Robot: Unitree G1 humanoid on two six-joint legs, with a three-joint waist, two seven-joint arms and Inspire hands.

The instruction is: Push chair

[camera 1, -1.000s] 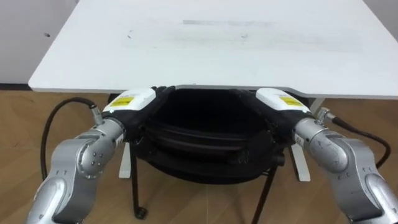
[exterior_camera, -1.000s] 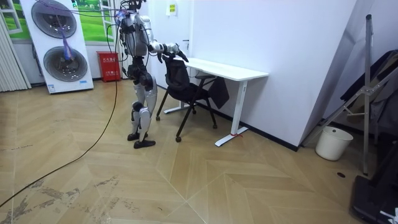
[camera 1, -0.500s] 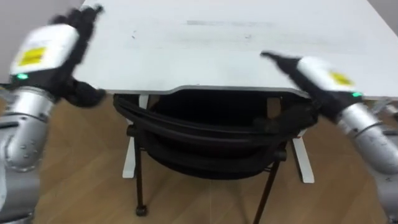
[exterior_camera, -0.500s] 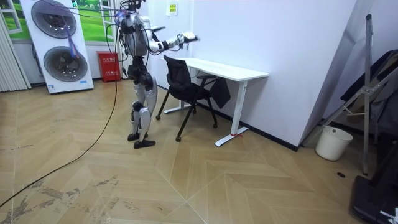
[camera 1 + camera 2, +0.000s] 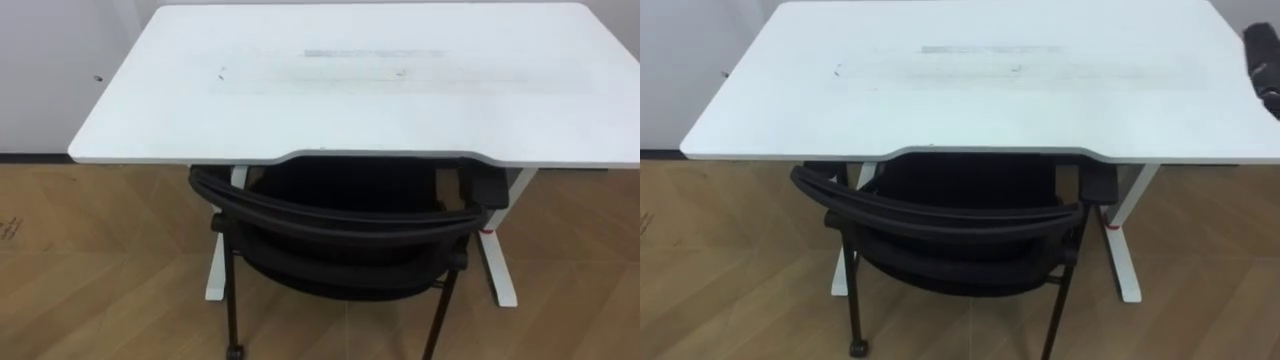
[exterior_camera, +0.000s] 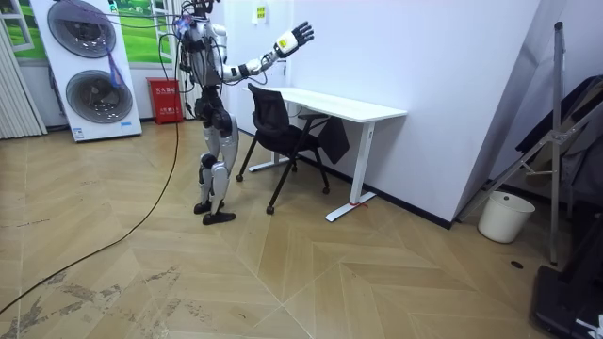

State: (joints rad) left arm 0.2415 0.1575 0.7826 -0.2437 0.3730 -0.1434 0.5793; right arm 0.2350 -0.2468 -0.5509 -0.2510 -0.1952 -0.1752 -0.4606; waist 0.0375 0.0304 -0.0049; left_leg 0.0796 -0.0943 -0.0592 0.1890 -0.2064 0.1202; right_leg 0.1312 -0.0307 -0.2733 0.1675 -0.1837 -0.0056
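Observation:
A black mesh-back chair (image 5: pixel 330 225) stands on thin legs with its seat tucked under the front edge of the white desk (image 5: pixel 400 110). Its curved backrest lies just in front of the desk edge. Nothing touches the chair. In the room view I stand behind the chair (image 6: pixel 273 118), facing the desk (image 6: pixel 350 104), with an arm raised high over it. The right hand (image 6: pixel 294 36) on that arm is open, its fingers spread. A dark part of that hand (image 5: pixel 1264 55) shows at the right eye view's upper right edge.
Wooden floor runs around the desk's white legs (image 5: pixel 497 265). In the room view a white appliance stack (image 6: pixel 94 66) and a red box (image 6: pixel 165 99) stand behind me. A white bin (image 6: pixel 497 217) and leaning frames (image 6: pixel 556 141) are far to the room view's right.
Both hands came off the chair's backrest, swung up and apart, and left the left eye view. The chair stays tucked at the desk.

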